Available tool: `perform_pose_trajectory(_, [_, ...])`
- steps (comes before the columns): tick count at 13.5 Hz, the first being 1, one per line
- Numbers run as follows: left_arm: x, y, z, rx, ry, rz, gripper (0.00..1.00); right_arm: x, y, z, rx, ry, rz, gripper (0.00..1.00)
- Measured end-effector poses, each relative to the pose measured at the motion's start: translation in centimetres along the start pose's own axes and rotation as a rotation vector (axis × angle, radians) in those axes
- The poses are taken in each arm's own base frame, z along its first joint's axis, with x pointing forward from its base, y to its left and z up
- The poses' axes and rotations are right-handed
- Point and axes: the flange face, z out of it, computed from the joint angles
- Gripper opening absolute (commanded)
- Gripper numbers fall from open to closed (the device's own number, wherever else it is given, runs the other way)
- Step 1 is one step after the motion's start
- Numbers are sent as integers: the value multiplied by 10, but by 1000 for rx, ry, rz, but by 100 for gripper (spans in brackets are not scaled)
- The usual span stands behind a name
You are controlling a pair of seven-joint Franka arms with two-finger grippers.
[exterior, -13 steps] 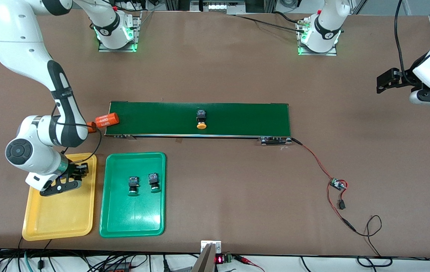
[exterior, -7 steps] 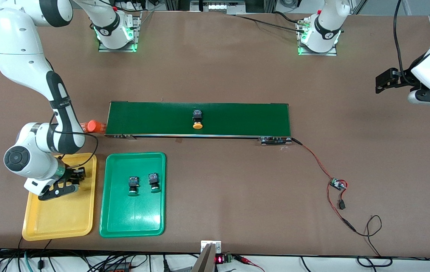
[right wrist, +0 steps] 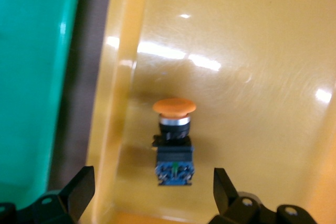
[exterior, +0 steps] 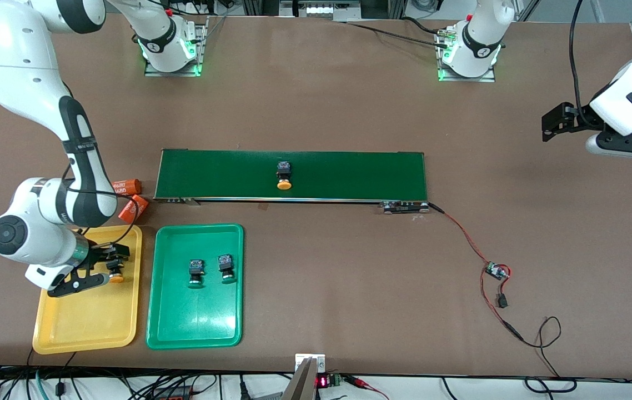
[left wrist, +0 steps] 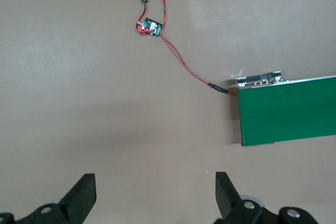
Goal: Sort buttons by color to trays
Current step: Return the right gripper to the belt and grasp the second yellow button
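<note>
A yellow-capped button [exterior: 115,273] lies on its side in the yellow tray [exterior: 88,322], near the wall next to the green tray [exterior: 194,328]. My right gripper [exterior: 115,261] hangs open just over it, jaws wide and touching nothing. The right wrist view shows this button [right wrist: 174,145] ahead of the open gripper [right wrist: 152,192]. Two green-capped buttons [exterior: 196,272] [exterior: 226,268] lie in the green tray. Another yellow-capped button [exterior: 283,176] rides on the dark-green belt [exterior: 349,175]. My left gripper [exterior: 550,123] waits open and empty over bare table at the left arm's end [left wrist: 155,195].
Two orange "4680" cylinders [exterior: 127,185] [exterior: 133,206] lie on the table at the belt's end toward the right arm, beside the yellow tray. A red-black wire with a small circuit board [exterior: 496,271] runs from the belt's end toward the left arm.
The right gripper has opened over the yellow tray and the yellow-capped button now lies free there. The belt's button moved toward the right arm's end. An orange cylinder dropped off the belt.
</note>
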Motion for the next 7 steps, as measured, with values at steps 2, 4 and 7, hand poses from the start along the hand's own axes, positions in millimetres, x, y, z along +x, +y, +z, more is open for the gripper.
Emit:
perform_pose_trajectory(2, [6,0,5,0,6,1,100,-2,-18,-39,29,-30,3,100])
perform_pose_trajectory(4, [8,2,9,0,1,5,100,-7,-46,-82,40,-59,49,100])
perform_pose_trajectory(7, [9,13,8,0,2,25,100,-16,-106,-121,59,-72,87,100])
